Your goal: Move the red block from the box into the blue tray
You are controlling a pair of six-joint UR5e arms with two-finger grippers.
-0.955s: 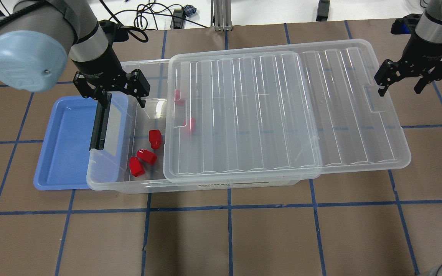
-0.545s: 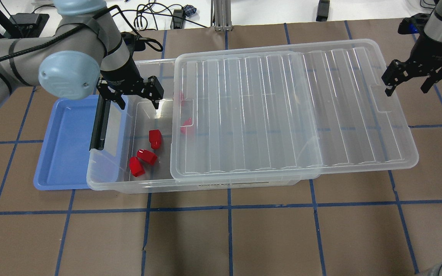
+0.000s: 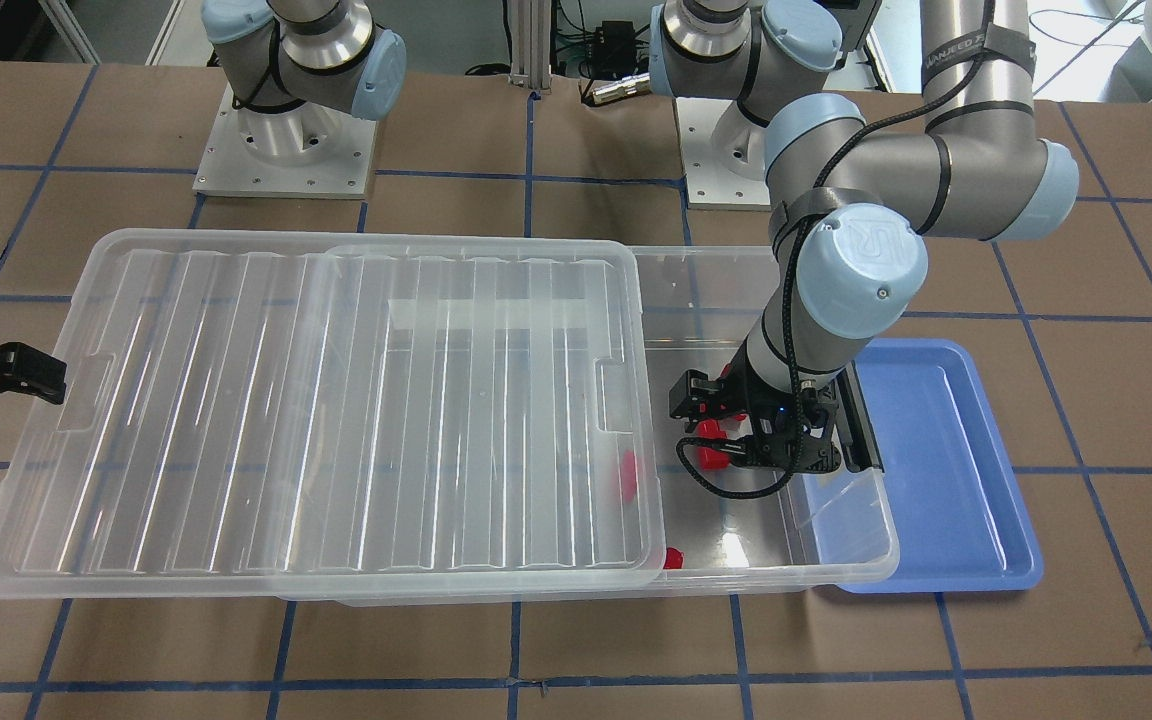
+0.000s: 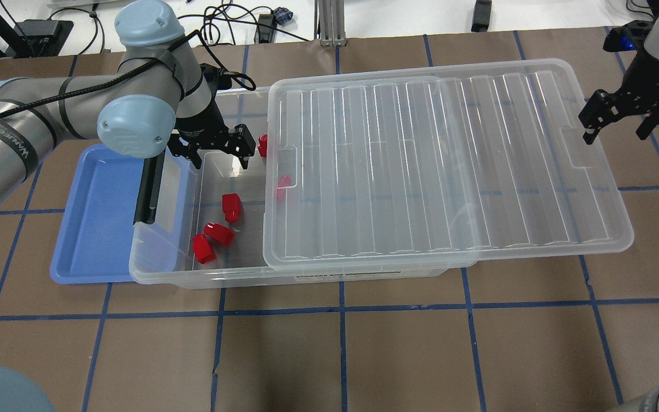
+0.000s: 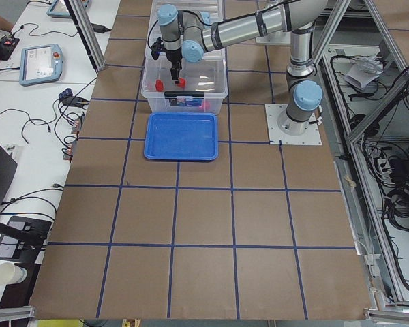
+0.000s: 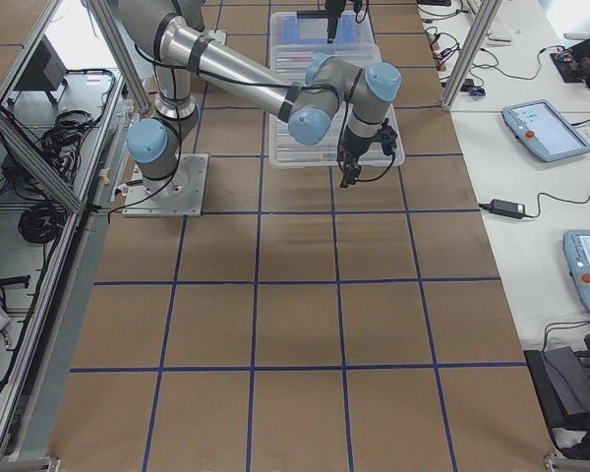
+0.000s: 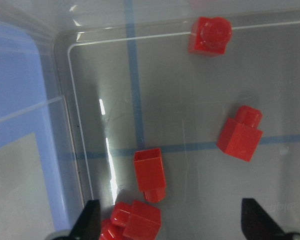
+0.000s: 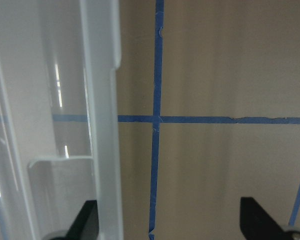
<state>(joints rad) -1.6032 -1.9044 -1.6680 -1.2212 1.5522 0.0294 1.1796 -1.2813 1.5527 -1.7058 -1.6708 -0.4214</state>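
The left arm comes in over the latch end of the box (image 4: 161,269) with its forearm nearly level, its elbow folded and its wrist turned down, so the left gripper (image 4: 219,161) points straight down into the box's uncovered end, about midway between its long walls. The fingers stand wide apart with nothing between them. On the box's floor, just short of the gap between those fingers in the wrist view, lies the red block (image 7: 150,172) on its side, untouched. Two other red blocks (image 4: 211,240) huddle together nearer the box's front wall, and two more sit at the edge of the ribbed clear lid (image 4: 449,166). The lid rests offset along the box, covering all but the latch end and overhanging the opposite end. The blue tray (image 4: 95,217) lies on the table (image 4: 364,355) just beside the box's latch end, below the black latch bar (image 4: 147,191), and holds no block. The right arm hangs with its wrist upright at the overhanging end of the lid, well away from the box's open end; the right gripper (image 4: 615,135) points down, fingers spread wide and holding nothing, one finger in line with the lid's rim
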